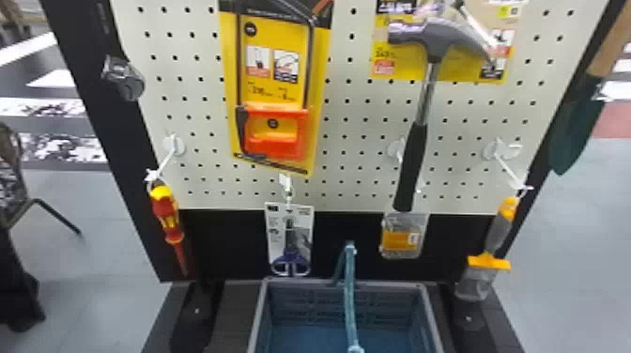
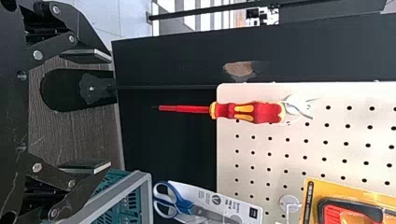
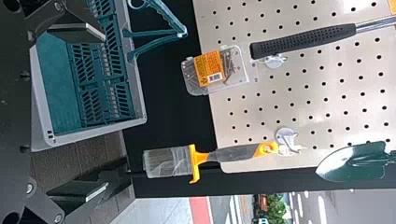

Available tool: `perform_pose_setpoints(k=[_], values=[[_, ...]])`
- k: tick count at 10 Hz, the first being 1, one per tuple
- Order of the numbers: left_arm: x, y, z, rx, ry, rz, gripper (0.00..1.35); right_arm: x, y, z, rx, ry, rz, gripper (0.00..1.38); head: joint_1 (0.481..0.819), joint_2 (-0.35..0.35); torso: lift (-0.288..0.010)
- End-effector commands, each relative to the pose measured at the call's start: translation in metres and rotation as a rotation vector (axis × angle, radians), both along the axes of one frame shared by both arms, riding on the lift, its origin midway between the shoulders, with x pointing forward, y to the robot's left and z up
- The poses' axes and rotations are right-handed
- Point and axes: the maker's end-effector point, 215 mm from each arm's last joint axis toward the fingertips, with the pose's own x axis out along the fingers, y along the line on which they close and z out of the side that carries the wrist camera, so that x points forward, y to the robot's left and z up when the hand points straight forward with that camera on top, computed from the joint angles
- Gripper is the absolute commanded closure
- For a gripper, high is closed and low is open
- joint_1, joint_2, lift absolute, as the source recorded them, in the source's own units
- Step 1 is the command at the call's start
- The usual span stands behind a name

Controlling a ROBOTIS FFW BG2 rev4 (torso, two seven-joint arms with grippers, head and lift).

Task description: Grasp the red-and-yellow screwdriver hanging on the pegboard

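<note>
A: How tight is it around the red-and-yellow screwdriver? We've got it hanging off a white hook by the left edge of the pegboard, handle up, tip down.

B: Not bad at all, we reckon. The shaft dangles below the board's bottom edge, in front of the black panel. Bare panel runs from there across to the carded scissors, so we have open room between the two. On the outer side it's the dark frame, then floor.

A: Anything underneath? We're looking at the basket too.

B: That's lower down and over to the right, under the scissors, so its near side edge isn't directly below our tip. The yellow saw pack sits higher up, well right of the handle.

A: Cool, and the hand?

B: Left gripper has its two fingers part open. In the left wrist view we see the screwdriver out past the fingertips, roughly lined up with the gap, tip end nearest. It's apart from both fingers; how deep that space runs, we can't tell. The right gripper is spread wide, over on the side with the paintbrush.
</note>
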Motion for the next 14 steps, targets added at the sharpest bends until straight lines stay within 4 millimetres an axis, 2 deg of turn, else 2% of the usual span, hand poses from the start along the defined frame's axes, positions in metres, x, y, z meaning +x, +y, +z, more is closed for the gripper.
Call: perform_pose_setpoints(k=[1,7,9,11,14], values=[[0.000,0.000,0.000,-0.003,0.001,0.002,0.47,-0.001,0.001,0.000,0.001,0.001,0.001,0.18,0.549,0.000,-0.100],[0.004,-0.001,0.000,-0.009,0.004,-0.003,0.47,0.000,0.000,0.000,0.000,0.001,0.000,0.18,0.549,0.000,-0.100],[0.020,-0.004,0.010,-0.021,-0.023,-0.008,0.48,0.000,0.000,-0.001,0.001,0.002,0.000,0.18,0.549,0.000,-0.100],[0.046,-0.006,0.021,-0.028,-0.062,-0.048,0.48,0.000,0.001,0.000,0.002,0.000,0.001,0.18,0.549,0.000,-0.100],[0.077,-0.001,0.034,-0.009,-0.098,-0.113,0.48,0.001,0.001,0.000,0.002,-0.002,0.003,0.18,0.549,0.000,-0.100]])
